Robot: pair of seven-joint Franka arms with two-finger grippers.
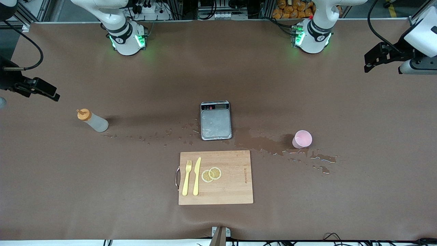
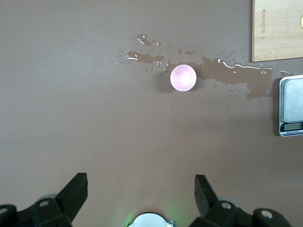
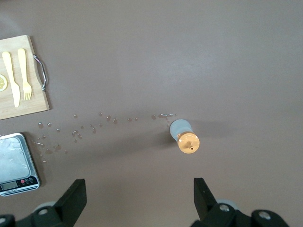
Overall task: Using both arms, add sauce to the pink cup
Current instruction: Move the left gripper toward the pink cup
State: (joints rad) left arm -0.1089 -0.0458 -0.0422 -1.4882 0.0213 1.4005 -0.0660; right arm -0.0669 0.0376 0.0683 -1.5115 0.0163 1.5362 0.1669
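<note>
The sauce bottle (image 1: 93,121), whitish with an orange cap, stands upright toward the right arm's end of the table. In the right wrist view the sauce bottle (image 3: 185,137) shows from above, ahead of my right gripper (image 3: 138,191), which is open and empty. That right gripper (image 1: 51,92) hangs high over the table at its own end. The pink cup (image 1: 302,139) stands upright toward the left arm's end, beside a wet patch. My left gripper (image 2: 140,187) is open and empty, well short of the cup (image 2: 182,77). The left gripper (image 1: 370,61) hovers over its end of the table.
A grey scale (image 1: 215,120) sits mid-table. A wooden cutting board (image 1: 232,184), nearer the front camera, carries a yellow fork, a knife and two lemon slices. A puddle (image 1: 266,143) spreads between scale and cup. Droplets (image 1: 150,136) trail from bottle to scale.
</note>
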